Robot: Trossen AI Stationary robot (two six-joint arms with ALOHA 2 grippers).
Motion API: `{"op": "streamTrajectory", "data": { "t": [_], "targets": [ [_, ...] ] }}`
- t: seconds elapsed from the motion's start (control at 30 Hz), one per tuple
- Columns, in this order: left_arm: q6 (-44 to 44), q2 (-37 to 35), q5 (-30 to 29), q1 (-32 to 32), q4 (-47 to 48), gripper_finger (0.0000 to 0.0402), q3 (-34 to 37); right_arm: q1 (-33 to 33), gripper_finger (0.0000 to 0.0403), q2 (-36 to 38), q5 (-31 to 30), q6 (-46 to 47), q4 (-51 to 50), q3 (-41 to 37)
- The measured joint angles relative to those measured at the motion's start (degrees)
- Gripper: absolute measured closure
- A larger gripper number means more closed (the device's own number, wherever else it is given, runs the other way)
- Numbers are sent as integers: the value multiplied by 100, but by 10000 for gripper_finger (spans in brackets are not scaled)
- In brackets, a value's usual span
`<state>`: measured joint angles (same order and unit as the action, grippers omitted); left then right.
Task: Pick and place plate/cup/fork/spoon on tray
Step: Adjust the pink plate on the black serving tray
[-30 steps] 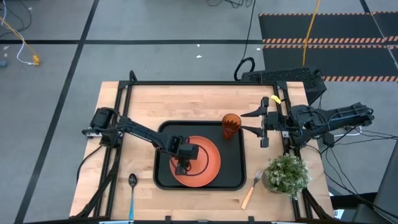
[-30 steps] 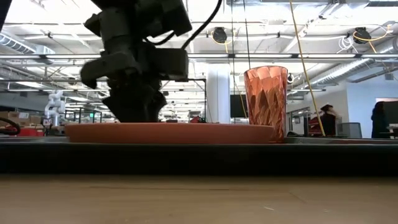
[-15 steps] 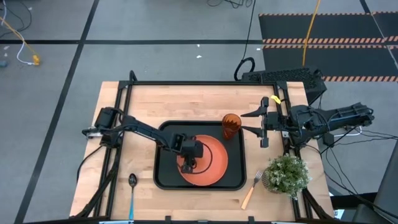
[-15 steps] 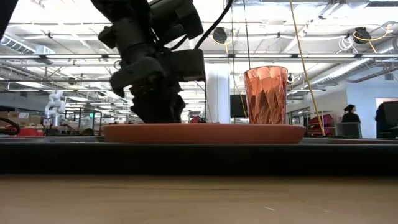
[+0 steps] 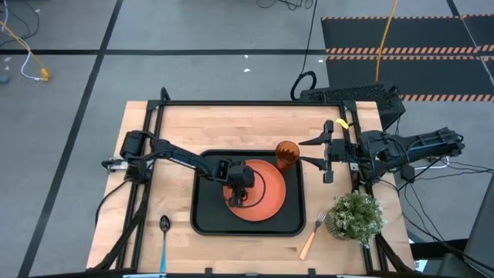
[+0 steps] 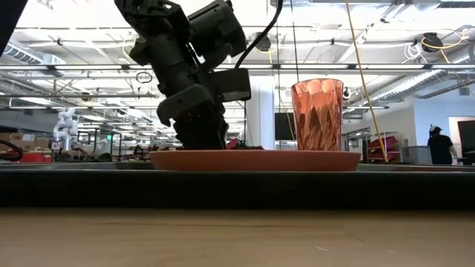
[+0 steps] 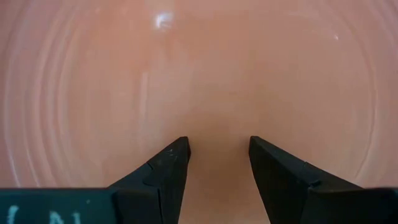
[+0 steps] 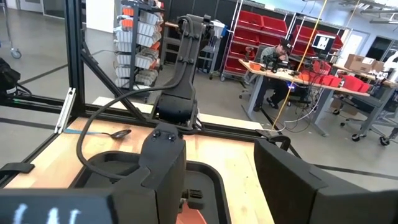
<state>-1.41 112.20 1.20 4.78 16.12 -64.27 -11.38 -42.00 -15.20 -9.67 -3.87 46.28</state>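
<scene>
The orange plate lies flat in the black tray, right of its middle, and fills the left wrist view. My left gripper stands on the plate's left part with its fingers a little apart. The orange cup stands upright in the tray's far right corner, beside the plate's rim. My right gripper waits open, right of the cup. The spoon lies on the table left of the tray. The fork lies right of the tray. My left gripper sets both fingertips down on the plate's flat upper face, left of the plate's middle. The fingers come from above, slanting down from the table's left. They grip nothing between them. The plate lies flat on the tray's floor.
A small potted plant stands at the table's right edge, next to the fork. A black frame runs around the tabletop. Bare wood lies far of the tray and at the near left. People show in the room behind.
My left gripper has gone toward the table's right edge, staying down on the plate. The plate has slid with it along the tray's floor, from left of the tray's middle to the right part, near the cup, and stays flat.
</scene>
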Motion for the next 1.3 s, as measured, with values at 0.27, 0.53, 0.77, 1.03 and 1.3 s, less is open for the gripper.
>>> {"op": "streamTrajectory", "data": {
  "t": [0.27, 0.53, 0.77, 1.03, 1.3],
  "targets": [
    [92, -33, 15, 0, 30, 225, 4, 0, 222, -2, 0, 0, -117, 0],
    [87, -398, -207, 143, 616, 224, 26, 0, 222, -2, 0, 25, -174, 0],
    [-41, -527, -327, 161, 741, 224, 35, 2, 222, -2, 2, 42, -156, 0],
    [-56, -535, -516, 161, 618, 224, 31, 2, 222, -2, 0, 63, -156, 0],
    [-56, -494, -536, 161, 126, 224, 23, 2, 222, -2, 0, 63, -156, 0]
  ]
}}
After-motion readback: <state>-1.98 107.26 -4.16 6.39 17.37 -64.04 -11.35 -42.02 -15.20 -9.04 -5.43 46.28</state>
